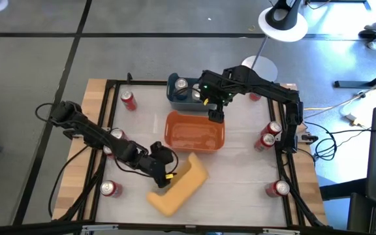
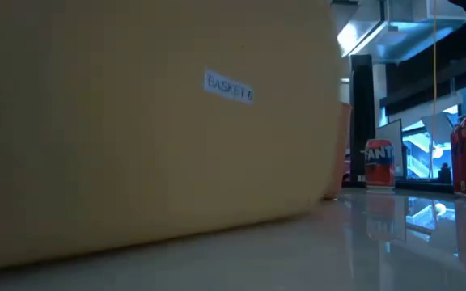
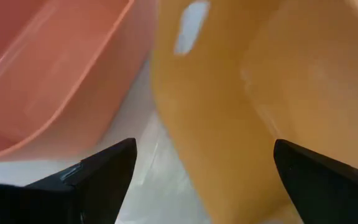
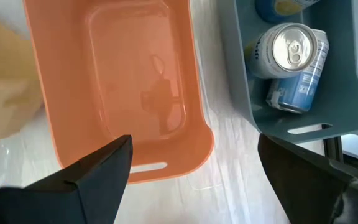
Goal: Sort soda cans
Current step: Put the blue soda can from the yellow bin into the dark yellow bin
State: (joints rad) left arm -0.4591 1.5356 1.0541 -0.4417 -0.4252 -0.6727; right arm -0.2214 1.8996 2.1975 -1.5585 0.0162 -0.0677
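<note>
- Left gripper [image 1: 164, 171]: wide open, holding nothing, poised at the 9 o'clock edge of the yellow basket [image 1: 178, 185], which is tipped on its side.
- Right gripper [image 1: 215, 112]: wide open, empty, over the 12 o'clock rim of the orange bin [image 1: 195, 130].
- Blue bin [image 4: 241, 74], at 12 o'clock of the orange: holds soda cans [image 4: 291, 59].
- Red cans [image 1: 128, 99] stand around the table [image 1: 149, 117] perimeter.

Yellow bin [image 3: 229, 118] – orange bin [image 3: 48, 68] beside
</note>
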